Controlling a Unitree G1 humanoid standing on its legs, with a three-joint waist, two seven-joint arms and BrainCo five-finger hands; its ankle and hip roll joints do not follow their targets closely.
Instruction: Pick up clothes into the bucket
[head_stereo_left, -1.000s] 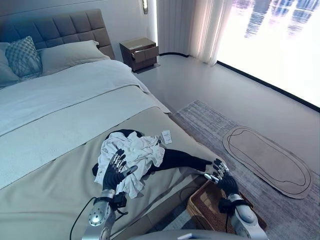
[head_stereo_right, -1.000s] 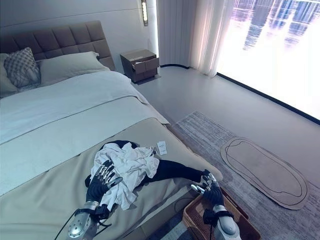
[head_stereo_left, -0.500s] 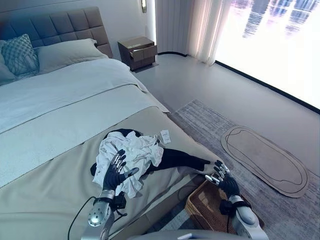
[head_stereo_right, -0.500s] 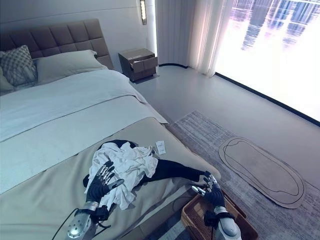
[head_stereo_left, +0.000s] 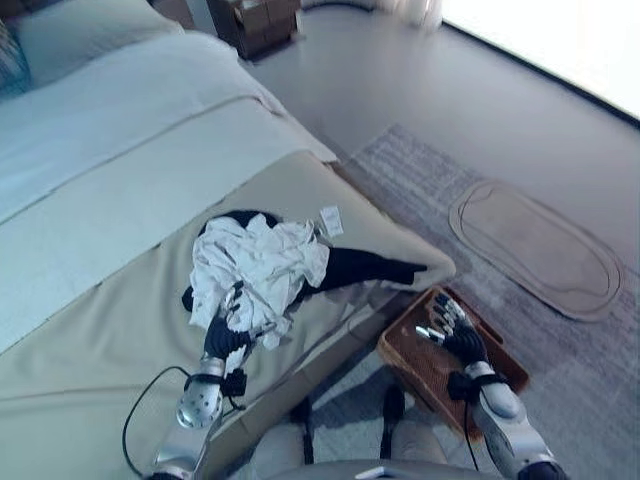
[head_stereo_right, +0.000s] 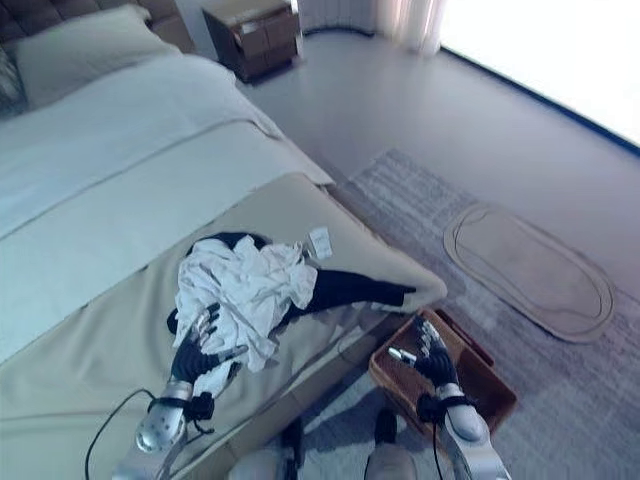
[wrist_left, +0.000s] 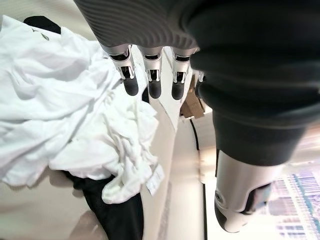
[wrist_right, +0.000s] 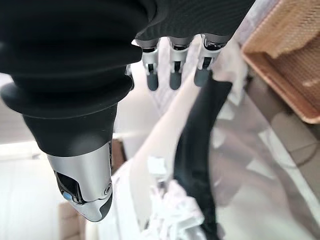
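A crumpled white garment (head_stereo_left: 258, 268) lies on the beige bed cover, on top of a black garment (head_stereo_left: 362, 268) whose sleeve reaches toward the bed's corner. My left hand (head_stereo_left: 228, 330) rests at the pile's near edge; its straight fingers (wrist_left: 152, 86) hover over the white cloth (wrist_left: 60, 105) and hold nothing. A brown wicker basket (head_stereo_left: 400, 352) stands on the floor by the bed corner. Over it hangs my right hand (head_stereo_left: 455, 335), open, with its fingers (wrist_right: 172, 75) pointing toward the black sleeve (wrist_right: 195, 145) and the basket's rim (wrist_right: 290, 65) beside them.
A small white tag (head_stereo_left: 331, 221) lies on the bed beside the clothes. A grey rug (head_stereo_left: 420, 170) with an oval mat (head_stereo_left: 535, 250) covers the floor to the right. A nightstand (head_stereo_right: 250, 35) stands at the far bed head.
The camera has tipped downward, so the whole scene has shifted. Both hands keep about the same places, the left at the pile and the right by the basket.
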